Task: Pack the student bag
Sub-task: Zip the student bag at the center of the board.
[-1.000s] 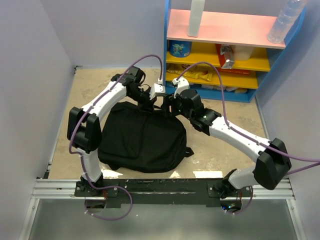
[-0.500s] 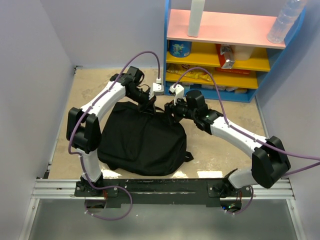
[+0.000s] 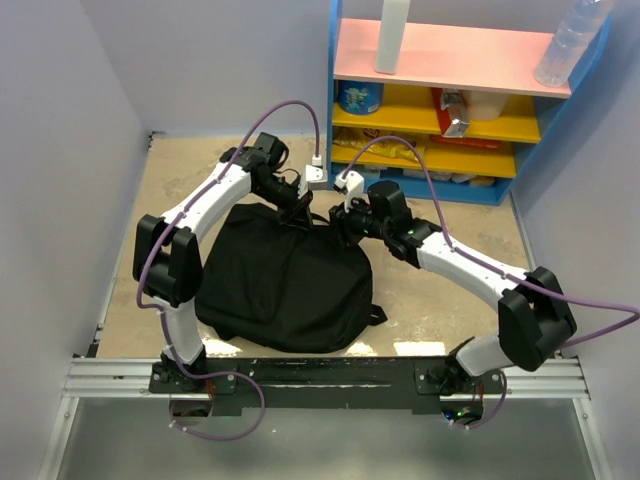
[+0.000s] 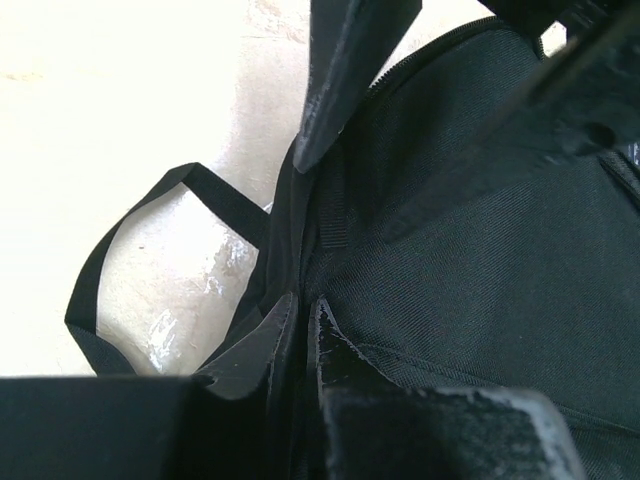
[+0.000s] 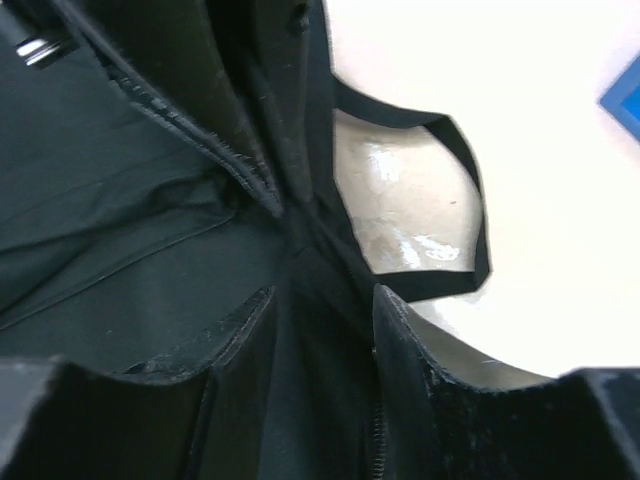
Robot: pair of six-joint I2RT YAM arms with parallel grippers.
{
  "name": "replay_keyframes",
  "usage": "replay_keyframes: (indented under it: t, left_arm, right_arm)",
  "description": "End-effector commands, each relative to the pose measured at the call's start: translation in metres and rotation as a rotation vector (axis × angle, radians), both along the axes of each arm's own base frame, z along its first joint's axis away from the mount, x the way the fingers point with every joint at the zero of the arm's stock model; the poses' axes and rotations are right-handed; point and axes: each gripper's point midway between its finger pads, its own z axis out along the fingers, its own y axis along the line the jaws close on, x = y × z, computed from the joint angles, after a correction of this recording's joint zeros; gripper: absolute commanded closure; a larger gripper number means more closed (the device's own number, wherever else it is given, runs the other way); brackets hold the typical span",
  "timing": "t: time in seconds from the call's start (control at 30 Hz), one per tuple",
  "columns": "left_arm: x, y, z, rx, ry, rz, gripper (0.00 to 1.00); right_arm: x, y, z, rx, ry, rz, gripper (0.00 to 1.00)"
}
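Note:
The student bag (image 3: pixel 285 280), a soft black backpack, lies on the tan tabletop between the arms. My left gripper (image 3: pixel 298 212) is at the bag's far top edge. In the left wrist view its fingers (image 4: pixel 262 345) are pressed together on a fold of the bag's black fabric (image 4: pixel 480 260), next to the carry loop (image 4: pixel 130 260). My right gripper (image 3: pixel 335 225) is at the same edge, just to the right. In the right wrist view its fingers (image 5: pixel 240 335) stand apart, straddling the bag's rim (image 5: pixel 320 330) by the zipper. The loop (image 5: pixel 465 200) lies beyond. The bag's inside is hidden.
A blue, yellow and pink shelf unit (image 3: pixel 440 120) stands at the back right with a blue can (image 3: pixel 358 97), snack packets, a white tube (image 3: pixel 390 35) and a clear bottle (image 3: pixel 570 40). Walls close in left and behind. A metal rail (image 3: pixel 320 375) runs along the near edge.
My right gripper has moved down a little at the bag's top edge. The left gripper has stayed at that edge, and the bag has shifted slightly.

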Motion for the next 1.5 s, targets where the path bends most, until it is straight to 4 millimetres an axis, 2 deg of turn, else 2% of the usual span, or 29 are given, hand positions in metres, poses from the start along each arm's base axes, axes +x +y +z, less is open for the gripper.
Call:
replay_keyframes:
  t: [0.0,0.13,0.17,0.27,0.43,0.57,0.7,0.73,0.8,0.83,0.87,0.97,1.27,1.47]
  left_arm:
    - [-0.016,-0.009,0.044,-0.125,-0.010,-0.035,0.91]
    - [-0.016,-0.009,0.045,-0.128,-0.002,-0.035,0.91]
    - [-0.016,-0.009,0.045,-0.127,0.001,-0.035,0.91]
    - [-0.016,-0.010,0.045,-0.129,0.003,-0.036,0.91]
    - [-0.017,-0.008,0.043,-0.119,0.003,-0.036,0.91]
    - [-0.016,-0.007,0.043,-0.112,-0.007,-0.033,0.91]
    - [-0.015,-0.007,0.040,-0.108,-0.002,-0.028,0.91]
    - [-0.016,-0.007,0.039,-0.107,0.001,-0.029,0.91]
    - [-0.013,-0.006,0.037,-0.094,-0.008,-0.017,0.92]
    - [-0.010,-0.005,0.036,-0.089,-0.023,-0.010,0.92]
    - [-0.006,-0.003,0.032,-0.070,-0.028,0.011,0.94]
    - [0.006,0.003,0.025,-0.051,-0.045,0.054,0.97]
    - [0.045,0.038,0.002,0.014,-0.054,0.187,1.00]
    - [0.062,0.076,-0.014,0.064,-0.046,0.264,1.00]
  right_arm:
    - [0.026,-0.006,0.026,0.004,-0.119,-0.091,0.55]
    - [0.033,-0.008,0.022,-0.017,-0.112,-0.118,0.64]
    - [0.035,-0.009,0.021,-0.025,-0.110,-0.129,0.72]
    - [0.040,-0.011,0.021,-0.020,-0.112,-0.168,0.82]
    - [0.041,-0.016,0.038,0.037,-0.153,-0.216,0.91]
    - [0.038,-0.013,0.034,0.050,-0.125,-0.208,1.00]
    - [0.039,-0.021,0.039,0.072,-0.129,-0.267,1.00]
    - [0.045,-0.031,0.043,0.079,-0.141,-0.349,1.00]
    - [0.044,-0.045,0.053,0.096,-0.173,-0.409,1.00]
    - [0.048,-0.062,0.051,0.088,-0.185,-0.512,1.00]
    - [0.047,-0.071,0.059,0.112,-0.197,-0.562,1.00]
    - [0.048,-0.099,0.055,0.098,-0.204,-0.714,1.00]
    - [0.038,-0.147,0.027,0.004,-0.128,-0.972,1.00]
    - [0.025,-0.171,0.037,-0.001,-0.154,-1.063,1.00]
